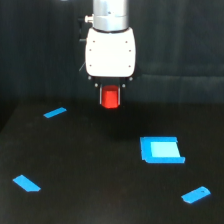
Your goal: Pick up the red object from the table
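The red object [110, 98] is a small bright red block hanging under the white gripper body at the top middle of the exterior view. My gripper [110, 99] is shut on it, with a dark finger on each side of the block. The block is lifted clear of the black table [100, 165], with dark table surface showing below it.
A blue square piece [161, 149] lies to the exterior view's right of centre. Thin blue flat pieces lie at the upper left [55, 112], lower left [26, 183] and lower right [195, 194]. The table's far edge runs behind the gripper.
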